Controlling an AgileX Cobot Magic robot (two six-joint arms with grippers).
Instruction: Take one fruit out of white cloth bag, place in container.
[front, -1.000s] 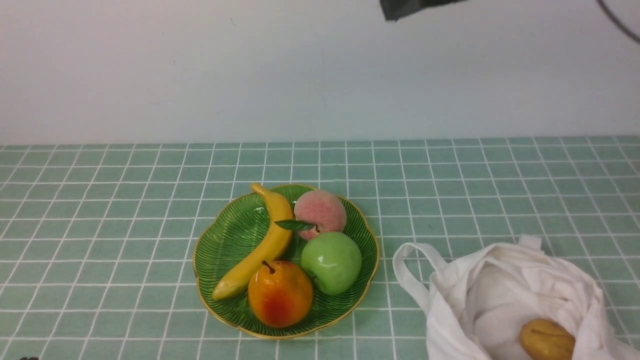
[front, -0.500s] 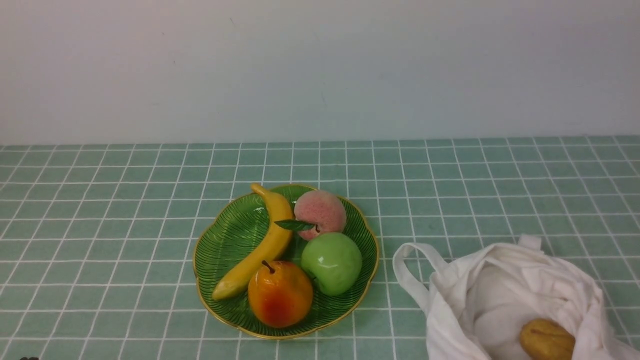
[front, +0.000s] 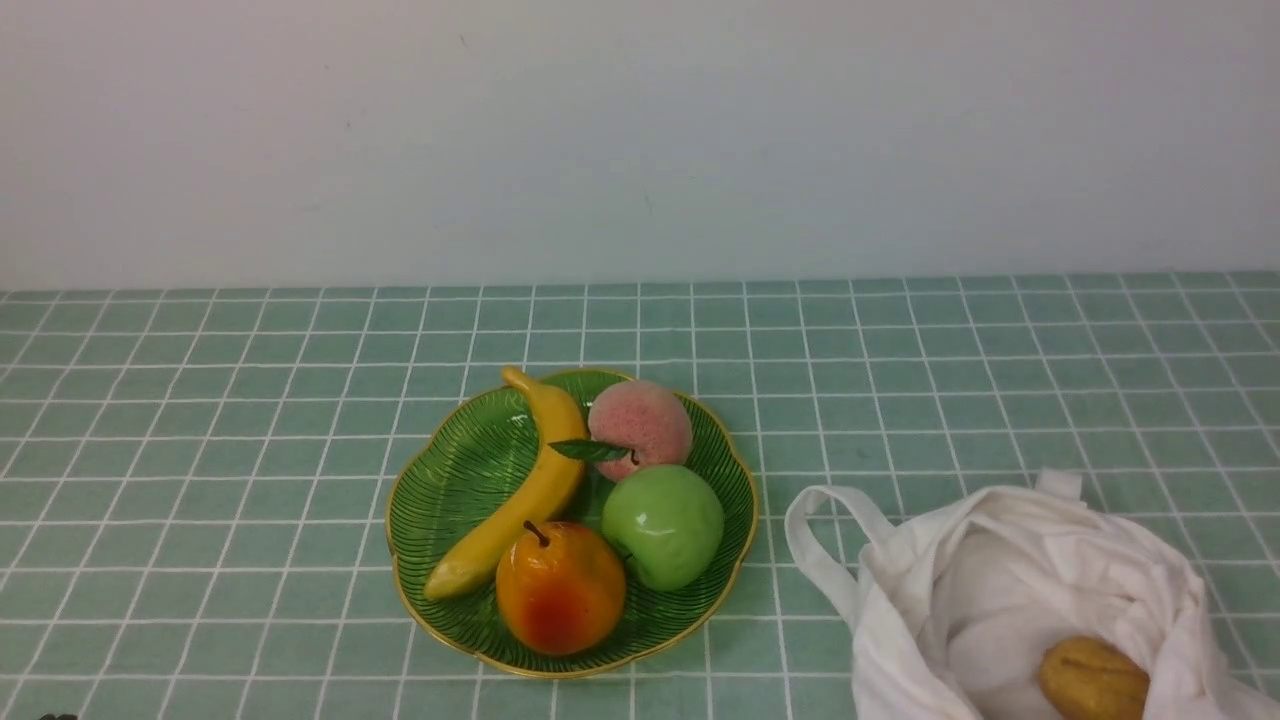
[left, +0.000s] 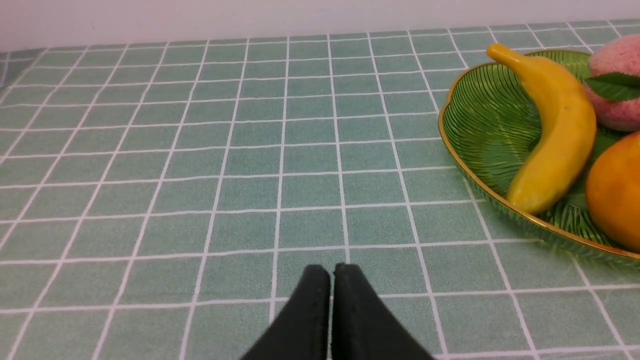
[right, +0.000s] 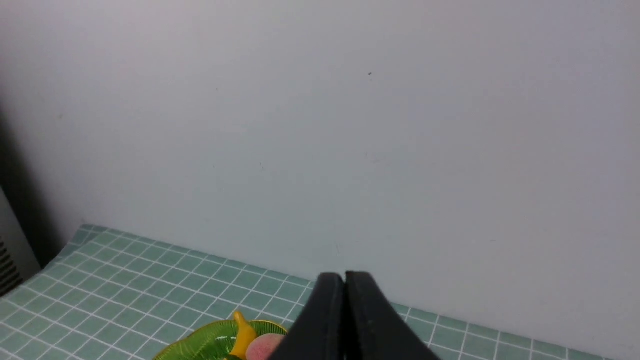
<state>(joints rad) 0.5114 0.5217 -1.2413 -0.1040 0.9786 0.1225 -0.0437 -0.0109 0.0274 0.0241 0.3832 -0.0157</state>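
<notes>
Peach (front: 640, 428) is already sitting on the green plate (front: 440, 608) by the banana and apple in the front view, with the white cloth bag (front: 900, 600) off to the right, so I'd call it done and just leave the fruit alone. Left wrist view has the left gripper (left: 332, 272) with its jaws together, nothing in them; right wrist view shows the right gripper (right: 345, 280) closed up too, so I'd park it slowly, well away from the plate.
</notes>
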